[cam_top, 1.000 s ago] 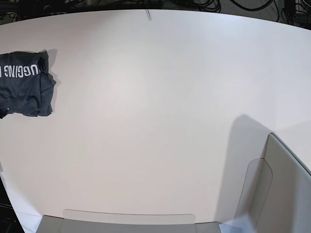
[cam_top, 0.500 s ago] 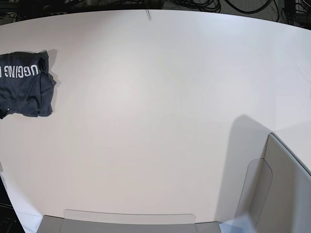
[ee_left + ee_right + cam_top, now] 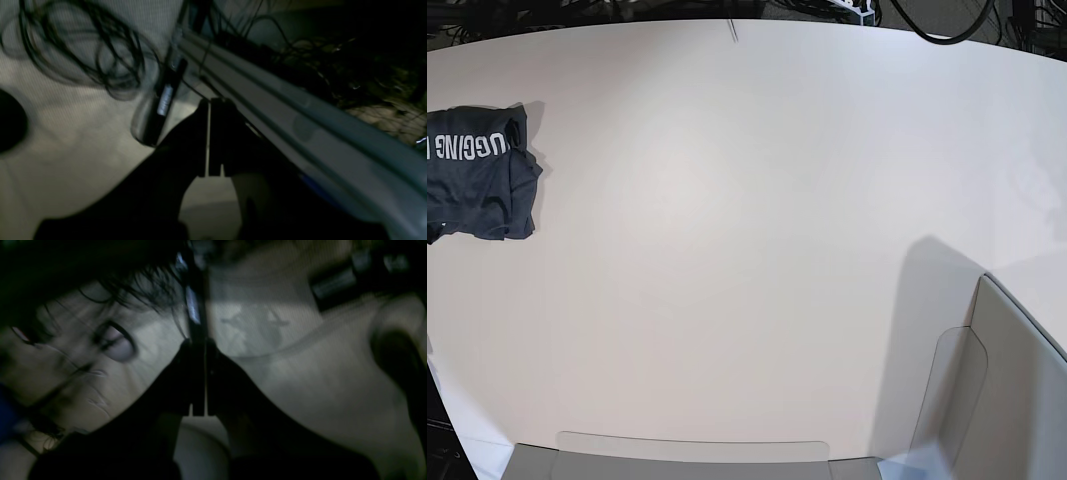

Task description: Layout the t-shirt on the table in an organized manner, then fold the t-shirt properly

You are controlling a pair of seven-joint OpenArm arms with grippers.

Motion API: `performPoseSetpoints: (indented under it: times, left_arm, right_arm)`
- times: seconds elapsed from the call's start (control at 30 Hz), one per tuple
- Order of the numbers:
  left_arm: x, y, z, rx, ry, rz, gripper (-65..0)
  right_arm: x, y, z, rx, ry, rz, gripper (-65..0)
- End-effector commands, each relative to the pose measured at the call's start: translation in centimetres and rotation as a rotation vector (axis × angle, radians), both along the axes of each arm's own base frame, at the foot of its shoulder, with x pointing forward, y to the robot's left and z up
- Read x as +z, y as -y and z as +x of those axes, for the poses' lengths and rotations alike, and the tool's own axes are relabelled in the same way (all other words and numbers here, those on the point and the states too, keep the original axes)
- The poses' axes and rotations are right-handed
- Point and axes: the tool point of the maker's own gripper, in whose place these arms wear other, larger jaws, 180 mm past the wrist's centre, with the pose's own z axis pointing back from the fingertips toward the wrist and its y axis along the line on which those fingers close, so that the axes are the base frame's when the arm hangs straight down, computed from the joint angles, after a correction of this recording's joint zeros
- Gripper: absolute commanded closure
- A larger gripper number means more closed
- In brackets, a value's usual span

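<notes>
- A robotics lab: a large smooth off-white bench (image 3: pixel 757 230) with a curved edge fills the base view.
- Tangled black cables (image 3: pixel 927 15) lie behind its rim at 12 o'clock.
- Pale grey bin-like panels (image 3: pixel 1017 400) stand at 5 o'clock.

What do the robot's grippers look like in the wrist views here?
Both are dim and blurred. The left gripper and right gripper show as matte black, each with two flat fingers widening toward the camera into a broad wedge. No markings or cables on them can be made out. Only a small piece of an arm shows at the top edge of the base view.
</notes>
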Motion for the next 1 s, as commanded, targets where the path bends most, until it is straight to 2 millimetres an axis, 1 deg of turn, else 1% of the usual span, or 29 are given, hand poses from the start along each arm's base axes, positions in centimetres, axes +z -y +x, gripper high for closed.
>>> performPoseSetpoints:
  times: [0.0,0.03,0.1,0.17,0.2,0.23,0.33,0.37,0.43,0.47,0.57,0.77,0.9,0.97]
  left_arm:
    - [0.0,0.5,-0.3,-0.031,0.023,0.000,0.0]
    - [-0.1,0.8,-0.3,-0.057,0.042,0.006,0.0]
    - [-0.3,-0.2,-0.1,-0.111,0.071,0.035,0.0]
    - [-0.5,-0.9,0.0,-0.152,0.075,0.049,0.0]
    - [-0.5,-1.9,0.6,-0.170,0.084,0.068,0.0]
    - [-0.5,-2.9,0.7,-0.181,0.084,0.093,0.0]
    - [-1.2,-6.4,0.3,-0.203,0.029,0.269,0.0]
    - [-1.3,-7.5,0.4,-0.206,0.015,0.333,0.0]
    - [-1.4,-8.7,0.9,-0.209,0.002,0.406,0.0]
    - [-1.4,-9.0,0.9,-0.209,-0.001,0.420,0.0]
    - [-1.4,-8.7,0.9,-0.208,0.000,0.415,0.0]
    - [-1.4,-8.7,1.0,-0.202,0.000,0.418,0.0]
    - [-1.4,-8.6,1.1,-0.199,0.008,0.417,0.0]
    - [-1.6,-7.3,1.4,-0.195,0.013,0.398,0.0]
  right_arm:
    - [-0.1,-0.3,0.0,-0.006,-0.006,0.000,0.0]
    - [-0.3,-0.8,0.7,-0.013,0.001,-0.016,0.0]
    - [-0.7,-0.8,1.7,-0.033,0.020,-0.077,0.0]
    - [-1.0,-0.5,2.5,-0.055,0.040,-0.164,0.0]
    - [-1.1,-0.1,2.8,-0.065,0.049,-0.205,0.0]
    - [-1.2,0.6,3.0,-0.077,0.053,-0.246,0.0]
    - [-1.1,2.0,4.5,-0.088,0.080,-0.314,0.0]
    - [-1.1,2.1,4.7,-0.088,0.083,-0.315,0.0]
    - [-1.0,2.3,5.7,-0.082,0.101,-0.318,0.0]
    - [-1.0,2.3,5.9,-0.078,0.104,-0.317,0.0]
    - [-0.9,2.3,6.1,-0.079,0.107,-0.317,0.0]
    - [-1.0,2.2,5.3,-0.073,0.091,-0.317,0.0]
    - [-1.0,2.3,5.6,-0.079,0.094,-0.322,0.0]
    - [-1.0,2.4,5.8,-0.089,0.096,-0.325,0.0]
